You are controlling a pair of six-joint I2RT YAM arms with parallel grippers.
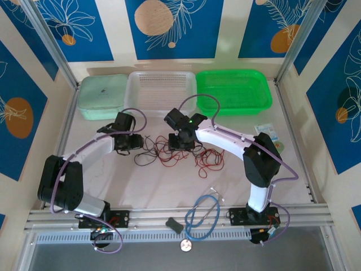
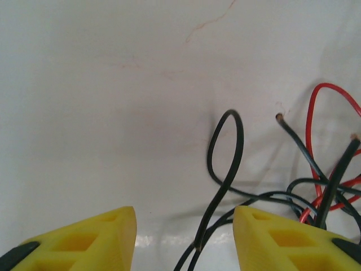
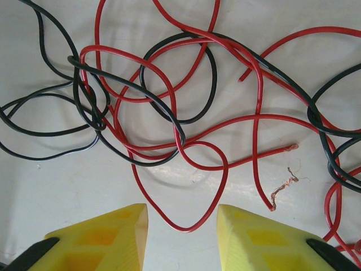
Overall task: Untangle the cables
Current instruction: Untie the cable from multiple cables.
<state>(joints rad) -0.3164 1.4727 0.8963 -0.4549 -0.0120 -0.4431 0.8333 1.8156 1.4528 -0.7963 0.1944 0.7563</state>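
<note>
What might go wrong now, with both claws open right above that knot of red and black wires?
1. The right gripper straddles one red loop; pulling it could tighten the crossings with the black cables rather than free them.
2. The left gripper could close on two black strands together.
3. Frayed copper might snag.

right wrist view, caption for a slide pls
Open right gripper above tangled red and black cables on the white table.
</note>
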